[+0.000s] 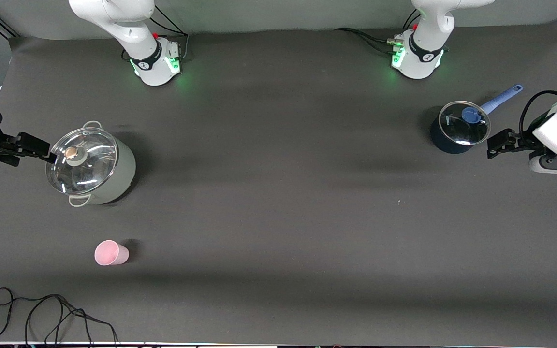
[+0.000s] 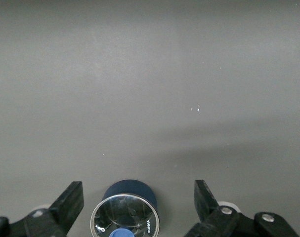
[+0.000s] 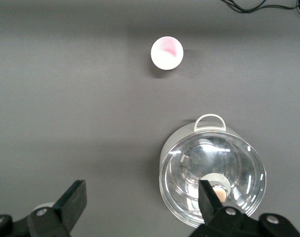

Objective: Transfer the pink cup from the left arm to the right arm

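Cables (image 1: 51,314) nearest me; pink cup (image 1: 110,253) stands upright, mouth up, near white pot (image 1: 92,164). Left gripper (image 1: 496,144) beside the saucepan (image 1: 457,129) and right gripper (image 1: 36,147) at the pot's lid: fingers spread, empty.

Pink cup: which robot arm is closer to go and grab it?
The right arm, probably. The pink cup stands at the right arm's end of the table, nearer the front camera than the white pot. The right pincer, open, hangs beside that pot. The left pincer, open, waits by the dark saucepan.
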### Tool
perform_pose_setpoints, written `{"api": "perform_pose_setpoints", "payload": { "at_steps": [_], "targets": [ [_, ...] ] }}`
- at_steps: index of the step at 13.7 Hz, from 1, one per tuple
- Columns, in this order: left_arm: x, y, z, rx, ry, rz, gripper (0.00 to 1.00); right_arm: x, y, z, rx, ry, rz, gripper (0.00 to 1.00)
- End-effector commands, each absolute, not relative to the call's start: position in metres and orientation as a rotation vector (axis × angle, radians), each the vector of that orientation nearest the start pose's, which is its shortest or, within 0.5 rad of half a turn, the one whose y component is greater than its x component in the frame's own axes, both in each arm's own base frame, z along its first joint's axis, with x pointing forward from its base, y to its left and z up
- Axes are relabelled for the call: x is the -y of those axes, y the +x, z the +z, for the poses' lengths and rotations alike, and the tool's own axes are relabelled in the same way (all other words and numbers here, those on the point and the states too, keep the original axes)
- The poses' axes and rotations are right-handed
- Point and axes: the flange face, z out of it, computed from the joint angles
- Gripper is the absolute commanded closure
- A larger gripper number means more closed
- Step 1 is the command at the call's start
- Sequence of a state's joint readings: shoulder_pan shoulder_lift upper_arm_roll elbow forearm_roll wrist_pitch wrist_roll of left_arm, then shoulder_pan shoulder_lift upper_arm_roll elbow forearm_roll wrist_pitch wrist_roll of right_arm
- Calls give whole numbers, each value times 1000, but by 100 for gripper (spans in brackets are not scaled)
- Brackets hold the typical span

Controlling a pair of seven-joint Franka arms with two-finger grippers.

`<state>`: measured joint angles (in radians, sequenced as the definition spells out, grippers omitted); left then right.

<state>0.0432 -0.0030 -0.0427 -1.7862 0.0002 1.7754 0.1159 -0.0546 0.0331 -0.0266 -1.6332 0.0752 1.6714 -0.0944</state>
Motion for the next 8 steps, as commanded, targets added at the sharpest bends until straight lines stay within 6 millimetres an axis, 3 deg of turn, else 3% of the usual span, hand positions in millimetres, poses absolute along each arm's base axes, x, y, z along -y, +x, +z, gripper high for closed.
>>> {"api": "perform_pose_setpoints", "payload": {
  "at_steps": [1,4,8],
  "targets": [
    [-2,549,546,-194,-3146,9,0,35,570,595,-9,-3106,-25,0],
    [-2,549,546,-194,-3146,9,0,26,567,596,-102,-3113,44,0],
    [-2,549,546,-194,-3146,9,0,28,572,602,-99,-3116,25,0]
  ]
}}
